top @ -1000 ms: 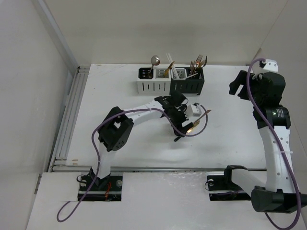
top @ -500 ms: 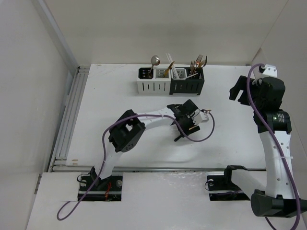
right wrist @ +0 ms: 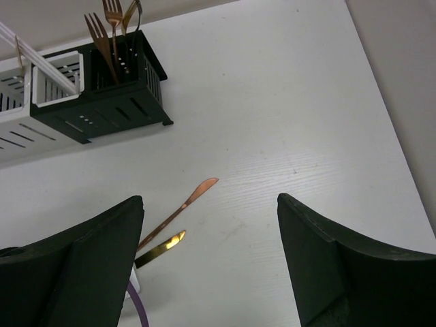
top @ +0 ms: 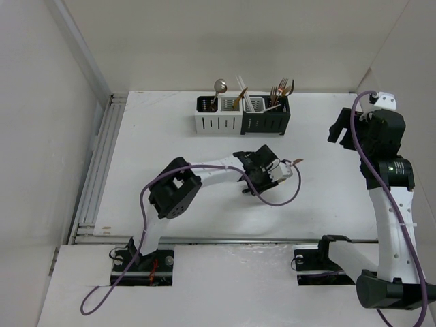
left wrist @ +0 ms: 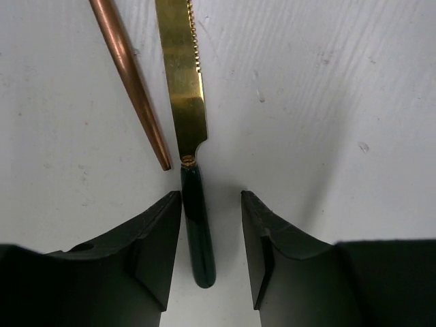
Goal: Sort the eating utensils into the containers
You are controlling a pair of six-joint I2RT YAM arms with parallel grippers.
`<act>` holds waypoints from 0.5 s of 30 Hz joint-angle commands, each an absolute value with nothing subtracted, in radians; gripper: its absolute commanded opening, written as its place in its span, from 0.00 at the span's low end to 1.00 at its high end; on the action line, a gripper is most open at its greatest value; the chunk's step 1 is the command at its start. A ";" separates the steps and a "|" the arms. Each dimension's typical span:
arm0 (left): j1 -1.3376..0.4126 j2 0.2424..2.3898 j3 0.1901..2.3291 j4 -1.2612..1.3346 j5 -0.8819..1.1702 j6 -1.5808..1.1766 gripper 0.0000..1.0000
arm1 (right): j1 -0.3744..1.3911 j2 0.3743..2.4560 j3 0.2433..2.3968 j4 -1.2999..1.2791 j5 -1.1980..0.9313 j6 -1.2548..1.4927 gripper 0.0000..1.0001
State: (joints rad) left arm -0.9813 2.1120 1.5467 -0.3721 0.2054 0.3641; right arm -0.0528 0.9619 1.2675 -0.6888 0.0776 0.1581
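A gold knife [left wrist: 184, 75] with a dark handle [left wrist: 197, 231] lies flat on the white table. My left gripper [left wrist: 211, 197] is low over it and open, its jaws straddling the handle. The left finger [left wrist: 160, 245] touches the handle and the right finger [left wrist: 262, 245] stands apart. A slim copper utensil [left wrist: 133, 82] lies just left of the blade. Both show in the right wrist view, the knife [right wrist: 160, 248] and the copper utensil [right wrist: 184, 201]. The containers [top: 218, 125] stand at the back with utensils upright inside. My right gripper [right wrist: 210, 197] hovers high, open and empty.
The holders hold a silver spoon [top: 219, 86], white chopsticks [top: 241, 85] and copper forks [top: 281, 88]. A purple cable [top: 276, 202] loops beside the left wrist. A metal rail [top: 102, 163] runs along the table's left edge. White walls close in at the back and sides.
The left gripper's jaws have narrowed around the knife handle while the wrist lowered a little toward the table. The right arm swung slightly and then held still.
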 commanded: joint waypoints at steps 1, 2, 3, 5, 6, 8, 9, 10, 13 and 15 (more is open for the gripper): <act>-1.000 2.167 1.503 -0.526 0.189 0.385 0.36 | -0.046 0.945 1.310 -0.680 0.109 0.143 0.84; -1.000 2.178 1.512 -0.526 0.178 0.385 0.35 | -0.046 0.945 1.310 -0.680 0.109 0.143 0.84; -1.000 2.178 1.513 -0.526 0.178 0.385 0.35 | -0.046 0.945 1.310 -0.680 0.109 0.143 0.84; -1.000 2.189 1.523 -0.503 0.178 0.385 0.35 | -0.046 0.945 1.319 -0.680 0.121 0.143 0.84; -1.000 2.189 1.549 -0.494 0.178 0.394 0.35 | -0.046 0.945 1.319 -0.680 0.121 0.143 0.84; -1.000 2.216 1.589 -0.494 0.178 0.394 0.35 | -0.046 0.945 1.319 -0.689 0.121 0.143 0.84; -1.000 2.229 1.607 -0.494 0.169 0.394 0.35 | -0.046 0.945 1.319 -0.689 0.121 0.143 0.84; -1.000 2.241 1.640 -0.494 0.169 0.394 0.33 | -0.046 0.945 1.319 -0.689 0.121 0.143 0.84; -1.000 2.275 1.649 -0.508 0.144 0.394 0.00 | -0.046 0.945 1.319 -0.689 0.130 0.143 0.84; -1.000 2.275 1.628 -0.508 0.144 0.394 0.00 | -0.046 0.936 1.319 -0.689 0.141 0.133 0.84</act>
State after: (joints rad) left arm -0.9977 2.1925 1.6745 -0.4076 0.1825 0.3824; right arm -0.0513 0.9615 1.2774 -0.6968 0.1116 0.1509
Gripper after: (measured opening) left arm 0.051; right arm 0.840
